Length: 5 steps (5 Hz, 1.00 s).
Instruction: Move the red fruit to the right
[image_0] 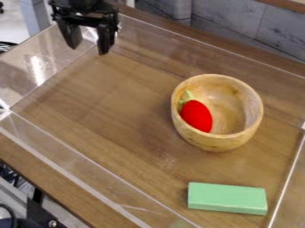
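Observation:
The red fruit [197, 116] is small, bright red and rounded, and it lies inside the wooden bowl [244, 102] right of the table's middle, leaning against the bowl's left inner wall. My gripper [88, 39] hangs at the far upper left, well away from the bowl. Its black fingers [71, 36] point down and stand apart, open, with nothing between them.
A green rectangular block [226, 198] lies near the front right. Clear plastic walls [71, 165] ring the wooden tabletop on all sides. Grey stone-like blocks [256, 22] stand behind the back wall.

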Motion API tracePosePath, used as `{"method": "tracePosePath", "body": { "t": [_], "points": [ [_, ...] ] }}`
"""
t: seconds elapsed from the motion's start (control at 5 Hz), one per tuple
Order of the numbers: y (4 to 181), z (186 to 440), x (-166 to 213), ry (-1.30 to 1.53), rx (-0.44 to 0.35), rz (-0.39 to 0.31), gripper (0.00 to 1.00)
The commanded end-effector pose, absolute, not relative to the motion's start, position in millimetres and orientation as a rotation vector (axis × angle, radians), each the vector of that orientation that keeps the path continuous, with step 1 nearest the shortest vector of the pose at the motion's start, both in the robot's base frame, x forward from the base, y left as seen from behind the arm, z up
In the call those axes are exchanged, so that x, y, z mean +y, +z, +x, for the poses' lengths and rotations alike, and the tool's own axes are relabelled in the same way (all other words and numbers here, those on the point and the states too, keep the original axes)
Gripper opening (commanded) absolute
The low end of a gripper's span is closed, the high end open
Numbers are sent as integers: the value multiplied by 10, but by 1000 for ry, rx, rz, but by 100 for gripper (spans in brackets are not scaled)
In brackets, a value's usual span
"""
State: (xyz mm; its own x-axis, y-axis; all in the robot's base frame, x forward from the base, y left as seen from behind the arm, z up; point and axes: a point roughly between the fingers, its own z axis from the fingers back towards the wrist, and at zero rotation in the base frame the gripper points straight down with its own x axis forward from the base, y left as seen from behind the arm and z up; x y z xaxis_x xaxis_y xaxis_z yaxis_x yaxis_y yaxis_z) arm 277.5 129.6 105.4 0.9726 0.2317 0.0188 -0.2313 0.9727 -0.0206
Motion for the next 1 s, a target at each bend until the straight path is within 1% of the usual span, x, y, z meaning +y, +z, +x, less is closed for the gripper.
{"method": "tracePosePath", "body": {
  "t": [0.0, 0.2, 0.4, 0.8],
  "points": [
    [1128, 2857, 1203, 162, -50, -32, 0],
    [1112, 2785, 948, 120, -39, -66, 100],
    [1141, 2741, 580, 81, -50, -95, 100],
    [1168, 2809, -347, 160, -89, -134, 100]
  ]
}}
